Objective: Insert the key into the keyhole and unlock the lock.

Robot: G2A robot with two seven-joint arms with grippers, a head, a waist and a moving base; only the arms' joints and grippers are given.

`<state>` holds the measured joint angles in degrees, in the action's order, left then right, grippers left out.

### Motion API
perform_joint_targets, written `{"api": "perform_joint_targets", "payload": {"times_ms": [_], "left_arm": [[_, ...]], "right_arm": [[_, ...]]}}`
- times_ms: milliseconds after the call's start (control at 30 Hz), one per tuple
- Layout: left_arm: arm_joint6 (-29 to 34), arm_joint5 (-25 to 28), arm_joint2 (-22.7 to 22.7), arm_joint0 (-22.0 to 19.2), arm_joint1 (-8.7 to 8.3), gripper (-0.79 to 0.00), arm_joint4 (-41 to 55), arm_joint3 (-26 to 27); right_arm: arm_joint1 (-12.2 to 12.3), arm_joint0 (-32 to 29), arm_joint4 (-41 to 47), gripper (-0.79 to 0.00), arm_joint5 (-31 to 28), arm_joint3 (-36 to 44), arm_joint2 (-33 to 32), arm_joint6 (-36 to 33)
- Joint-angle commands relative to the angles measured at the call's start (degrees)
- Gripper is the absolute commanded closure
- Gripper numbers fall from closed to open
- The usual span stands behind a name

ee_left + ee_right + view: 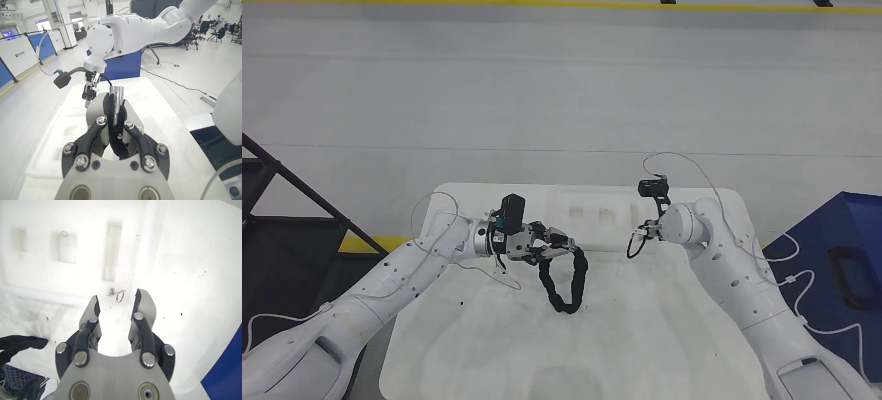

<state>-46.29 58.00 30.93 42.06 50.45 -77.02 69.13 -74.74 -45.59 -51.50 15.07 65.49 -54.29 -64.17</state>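
Tabletop (642, 340) white, hall floor (562, 90) grey; left jaws clamped on lock (117, 102), right jaws apart above key (113, 293)

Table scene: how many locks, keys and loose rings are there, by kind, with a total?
Chain lock: 1
Key, on its own ring: 1
Loose ring, in a tray recess: 1
Total: 3

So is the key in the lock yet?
Out. The key lies on the white surface below the open right gripper, while the left gripper holds the lock elsewhere.
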Motion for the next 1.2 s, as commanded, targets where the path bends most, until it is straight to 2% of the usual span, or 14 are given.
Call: {"api": "perform_joint_targets", "payload": {"times_ms": [0,400,600,667,767,833,900,1167], "left_arm": [[0.0,0.0,0.0,0.0,0.0,0.0,0.0,0.0],[0.0,0.0,0.0,0.0,0.0,0.0,0.0,0.0],[0.0,0.0,0.0,0.0,0.0,0.0,0.0,0.0],[0.0,0.0,0.0,0.0,0.0,0.0,0.0,0.0],[0.0,0.0,0.0,0.0,0.0,0.0,0.0,0.0],[0.0,0.0,0.0,0.0,0.0,0.0,0.0,0.0],[0.0,0.0,0.0,0.0,0.0,0.0,0.0,0.0],[0.0,0.0,0.0,0.0,0.0,0.0,0.0,0.0]], "right_arm": [[-0.32,0.52,0.98,-0.323,0.51,-1.3,0.17,0.25],[-2.37,3.69,3.91,-0.317,2.98,-9.24,2.14,3.46],[-3.22,4.76,4.59,-0.283,3.17,-11.88,3.04,4.5],[-3.48,5.05,4.82,-0.262,3.29,-12.48,3.26,4.71],[-3.78,5.46,4.82,-0.154,3.42,-13.25,3.53,4.93],[-3.92,5.75,4.46,-0.037,3.57,-13.58,3.73,4.91],[-3.98,5.95,4.3,0.0,3.65,-13.63,3.7,4.71],[-3.83,5.43,3.9,0.0,3.26,-13.24,2.71,4.92]]}}
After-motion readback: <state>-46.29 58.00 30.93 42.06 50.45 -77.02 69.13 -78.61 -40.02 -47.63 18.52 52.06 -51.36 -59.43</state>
